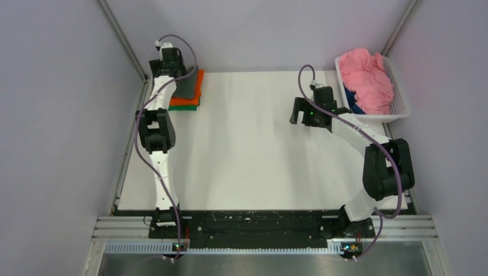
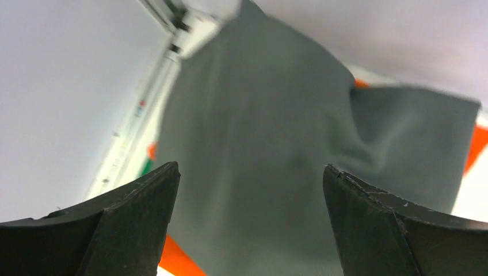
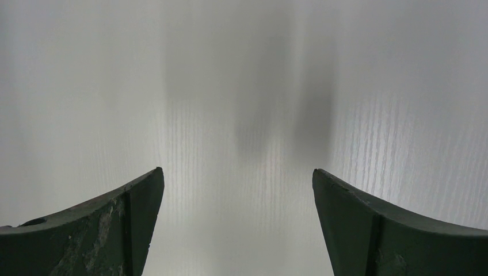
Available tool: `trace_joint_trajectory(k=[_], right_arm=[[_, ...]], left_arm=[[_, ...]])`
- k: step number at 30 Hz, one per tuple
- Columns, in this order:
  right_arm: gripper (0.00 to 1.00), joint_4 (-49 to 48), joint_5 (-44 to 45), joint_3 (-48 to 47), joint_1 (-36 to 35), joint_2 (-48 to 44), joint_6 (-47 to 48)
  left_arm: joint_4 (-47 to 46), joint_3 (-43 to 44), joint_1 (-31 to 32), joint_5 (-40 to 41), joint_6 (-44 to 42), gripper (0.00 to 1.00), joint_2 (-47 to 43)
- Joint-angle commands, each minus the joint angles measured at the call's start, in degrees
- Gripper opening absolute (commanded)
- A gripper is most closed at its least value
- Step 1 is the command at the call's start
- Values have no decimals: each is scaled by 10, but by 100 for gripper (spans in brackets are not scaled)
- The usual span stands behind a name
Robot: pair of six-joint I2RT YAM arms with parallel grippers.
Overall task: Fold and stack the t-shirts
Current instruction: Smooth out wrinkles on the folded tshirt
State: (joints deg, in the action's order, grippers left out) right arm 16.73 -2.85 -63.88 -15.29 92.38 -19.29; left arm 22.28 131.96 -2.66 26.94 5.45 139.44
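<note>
Hovering over grey t-shirt (image 2: 259,132), left gripper (image 2: 250,168) spread wide

The left arm (image 1: 156,135) stretches far forward along its own side, the left end effector (image 2: 250,169) spread wide, while the right arm (image 1: 368,144) bends at the elbow and reaches inward, the right end effector (image 3: 237,172) facing down, fingers equally apart.

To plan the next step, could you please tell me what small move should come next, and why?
Probably swing the right fingers toward the white basket for the pink t-shirt: it lies crumpled there, while those fingers hang open over the table and the grey t-shirt already tops the stack.
</note>
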Motion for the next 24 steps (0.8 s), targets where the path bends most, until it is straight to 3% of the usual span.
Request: trace_joint_trajectory(k=[1,9,16,24], right_arm=[[99,-12,-3,-19,-7,8,-4],[99,-12,-4,-8,-8,6,3],[99,-9,3,-6,-8,9,8],[99,-10,-3,-11,-9,9,11]], left_arm=[[-28,-74,-3,-122,48,99,-67],[-17,-95,-27,-154,73,99,-31],[-67,-206,-38,-153,65,99,-73],[-79,-167,-38,-208,69,99,-90]])
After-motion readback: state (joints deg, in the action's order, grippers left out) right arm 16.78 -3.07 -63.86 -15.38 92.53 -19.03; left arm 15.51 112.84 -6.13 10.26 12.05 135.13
